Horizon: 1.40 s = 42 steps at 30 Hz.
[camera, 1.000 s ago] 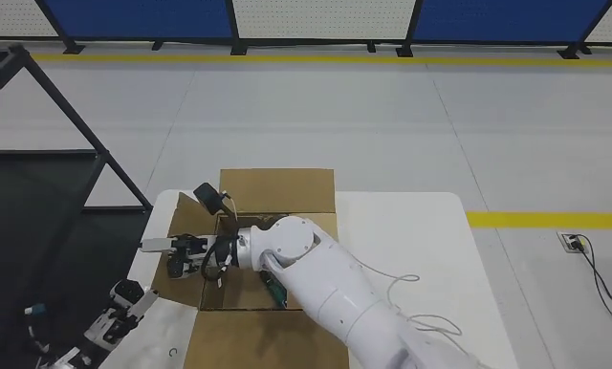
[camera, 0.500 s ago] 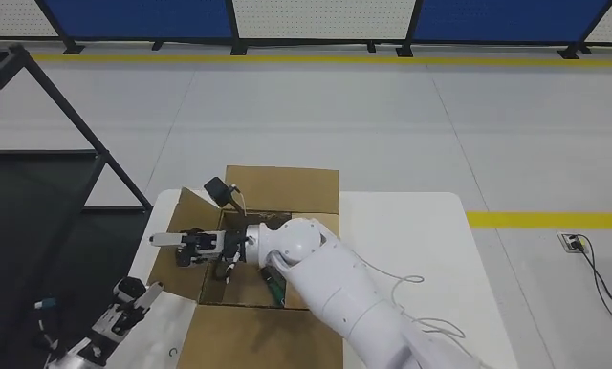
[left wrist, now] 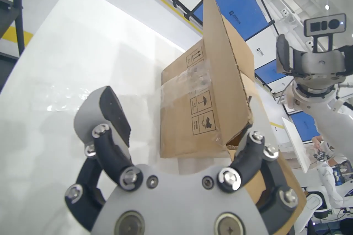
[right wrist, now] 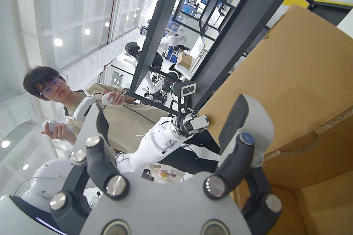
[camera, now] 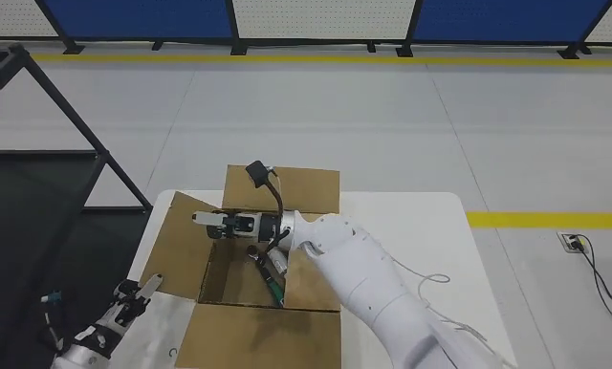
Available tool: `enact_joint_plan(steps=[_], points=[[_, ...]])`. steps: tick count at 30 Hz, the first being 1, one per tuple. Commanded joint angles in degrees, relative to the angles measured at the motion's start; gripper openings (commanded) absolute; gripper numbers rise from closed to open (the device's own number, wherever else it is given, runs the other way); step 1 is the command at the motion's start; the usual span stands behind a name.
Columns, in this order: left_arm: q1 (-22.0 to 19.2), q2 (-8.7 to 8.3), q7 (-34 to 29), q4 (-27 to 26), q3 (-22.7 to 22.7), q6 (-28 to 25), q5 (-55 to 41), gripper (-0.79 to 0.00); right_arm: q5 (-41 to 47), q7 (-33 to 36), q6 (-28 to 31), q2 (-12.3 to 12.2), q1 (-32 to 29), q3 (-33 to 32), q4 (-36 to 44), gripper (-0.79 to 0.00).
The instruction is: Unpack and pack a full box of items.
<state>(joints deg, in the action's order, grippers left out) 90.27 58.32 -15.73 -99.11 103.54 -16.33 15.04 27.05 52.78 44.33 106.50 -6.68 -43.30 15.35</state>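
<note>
Swung inward from the left flap [camera: 177, 254], the open, empty right hand [camera: 201, 219] hovers over the far-left corner of the open brown cardboard box [camera: 282, 187] on the white counter [camera: 402, 226]; unpacking seems underway, next needing a descent inside to grasp something.

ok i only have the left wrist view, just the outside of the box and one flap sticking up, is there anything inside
Observer: Yes. The top view shows a dark and green item lying on the floor of the box. What it is I cannot tell.
Operator: where is the other arm's gripper
Observer: The right gripper hangs at the box's far left corner, with its fingertips out over the left flap.
Operator: holding something
Observer: No. Its own wrist view shows the fingers apart with nothing between them.
</note>
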Motion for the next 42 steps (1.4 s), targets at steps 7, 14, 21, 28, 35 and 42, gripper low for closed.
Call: enact_joint_plan(steps=[7,14,21,28,35,42], points=[[-2.5,0.09,-2.4,2.6,-2.3,4.2,3.9,0.000,-2.0,-1.2,1.0,-4.0,-2.6,-3.4,4.3,0.000],[-4.3,0.15,-4.4,4.4,-4.4,6.4,7.3,0.000,-5.3,-2.1,-0.9,-7.4,-6.0,-6.6,11.4,0.000],[-5.1,0.05,-6.8,4.9,-5.5,6.2,10.6,0.000,-9.2,-2.9,-5.5,-10.5,-10.6,-10.0,21.3,0.000],[-5.1,0.10,-7.1,5.0,-5.8,5.8,11.3,0.000,-12.6,-3.4,-10.3,-12.6,-15.2,-12.9,30.6,0.000],[-4.1,0.02,-5.8,3.3,-2.7,4.5,9.3,0.000,-15.0,-3.5,-13.6,-14.0,-18.4,-14.8,36.8,0.000],[0.2,-0.20,-4.6,-3.7,4.2,2.6,7.1,0.000,-17.3,-2.2,-15.9,-15.2,-20.7,-16.7,41.5,0.000]])
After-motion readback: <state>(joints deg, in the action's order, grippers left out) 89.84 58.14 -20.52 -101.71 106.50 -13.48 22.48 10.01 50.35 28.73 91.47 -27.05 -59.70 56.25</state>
